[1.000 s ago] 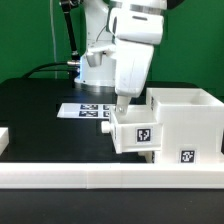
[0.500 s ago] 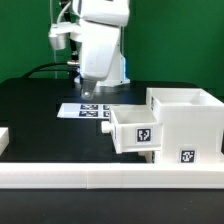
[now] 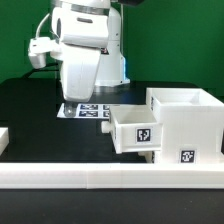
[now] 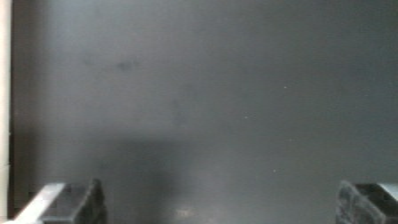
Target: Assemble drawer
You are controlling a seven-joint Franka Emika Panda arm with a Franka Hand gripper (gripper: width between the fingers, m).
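The drawer's large white boxy housing (image 3: 186, 124) stands at the exterior view's right, with tags on its front. A smaller open-top tray (image 3: 134, 128) sits partly slid into its left side and sticks out. Part of another white piece (image 3: 3, 138) shows at the left edge. My gripper (image 3: 70, 101) hangs over the black table to the left of the tray, apart from it, near the marker board (image 3: 92, 110). In the wrist view the gripper (image 4: 221, 205) is open and empty, and its fingertips (image 4: 71, 200) stand wide apart over bare dark table.
A long white border rail (image 3: 110, 178) runs along the front of the table. The robot base and cables stand at the back behind the arm. A pale strip (image 4: 6, 150) runs along one edge of the wrist view.
The arm has moved from above the tray toward the exterior view's left and turned. The tray and housing have stayed in place.
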